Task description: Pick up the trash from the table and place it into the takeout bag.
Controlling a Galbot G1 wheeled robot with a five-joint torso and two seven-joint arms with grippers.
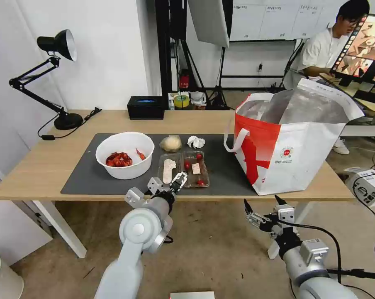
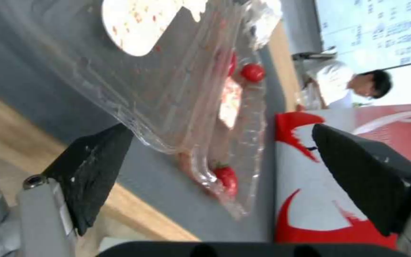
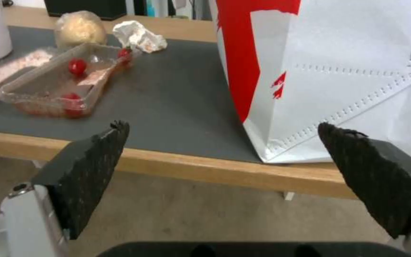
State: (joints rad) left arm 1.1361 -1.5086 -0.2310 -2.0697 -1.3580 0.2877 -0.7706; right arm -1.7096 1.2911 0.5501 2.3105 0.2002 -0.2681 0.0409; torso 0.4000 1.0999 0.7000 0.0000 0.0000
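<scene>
On a long light-wood tabletop (image 1: 42, 166) covered by a large dark grey mat (image 1: 84, 174), the left end effector (image 1: 167, 182) hovers with fingers spread at the near edge of a clear plastic hinged tray (image 1: 183, 169), which lies open on the mat holding a few small red pieces. In the left wrist view the tray's corner sits between the two black fingertips (image 2: 91, 171), neither visibly touching it. A white round plastic bowl (image 1: 125, 160) of red crayfish shells stands just left of the tray; a beige bun (image 1: 171, 143) and a small white tissue wad (image 1: 196, 142) lie beyond it. The large red-and-white takeout bag (image 1: 295, 145), foil-lined and open, stands at the tabletop's right end. The right end effector (image 1: 264, 211) hovers just in front of the tabletop's front edge near the bag, fingers wide apart. A black tissue box (image 1: 145, 107) rests at the far edge.
</scene>
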